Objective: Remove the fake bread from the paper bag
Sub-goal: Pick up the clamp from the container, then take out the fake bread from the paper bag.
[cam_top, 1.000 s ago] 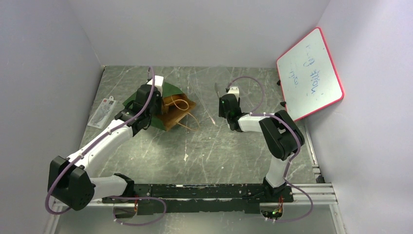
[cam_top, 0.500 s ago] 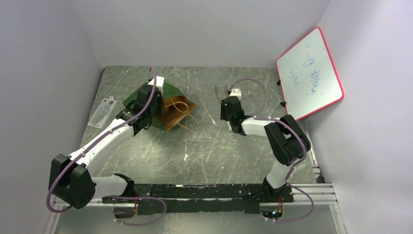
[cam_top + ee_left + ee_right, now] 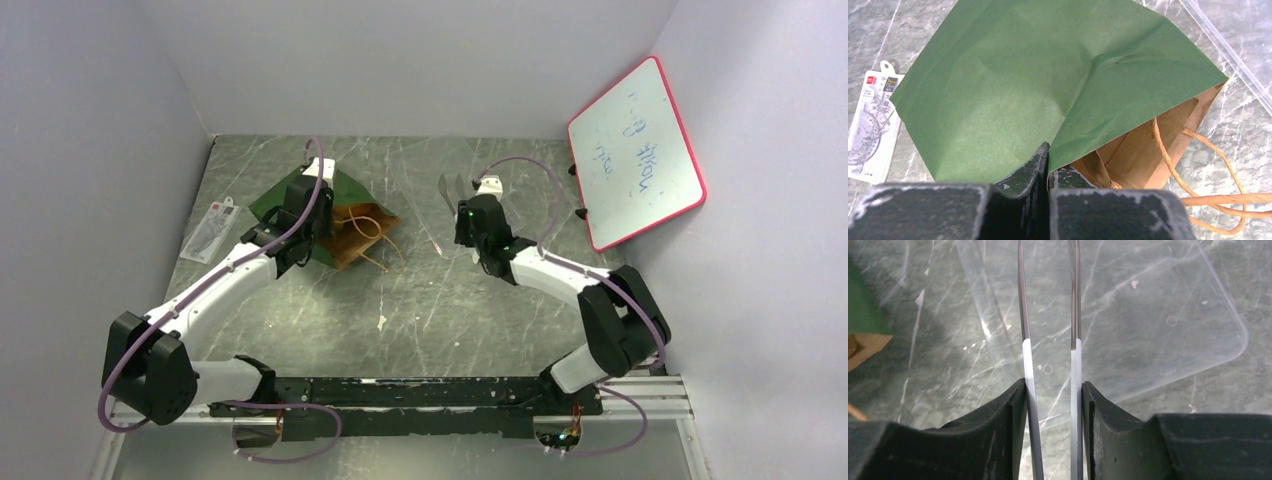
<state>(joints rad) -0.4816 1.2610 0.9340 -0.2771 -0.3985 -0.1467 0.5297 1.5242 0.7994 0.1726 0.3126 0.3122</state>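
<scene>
A: Where is the fake bread? I can't find a single piece in any view.

B: Nor can I. My guess is that it sits inside the paper bag (image 3: 1023, 75), which lies on its side in the upper left of the overhead view, mouth turned toward the centre. What shows of the brown inside is bare, and the deeper part is hidden.

A: How would you expect it to handle?

B: It's toy bread, so likely light and firm, perhaps a bit slick. The bag is the touchy part. It's thin paper that creases and slides, with loose cord handles (image 3: 1208, 200) spilling out at the lower right of the left wrist view.

A: And the grips?

B: The left gripper (image 3: 1048, 162) is closed tight on the green wall right at the mouth, at the bottom centre of its own view. The right gripper (image 3: 1050, 390) is narrowed onto a pair of silver tweezers (image 3: 1075, 315). Their arms stand parted and point up the frame over a clear plastic sheet (image 3: 1173, 315).

A: So the tweezer tips are apart from the bag?

B: Well apart. Only a green and brown corner shows at the left edge of the right wrist view. I'd take each piece across its narrow middle.
</scene>
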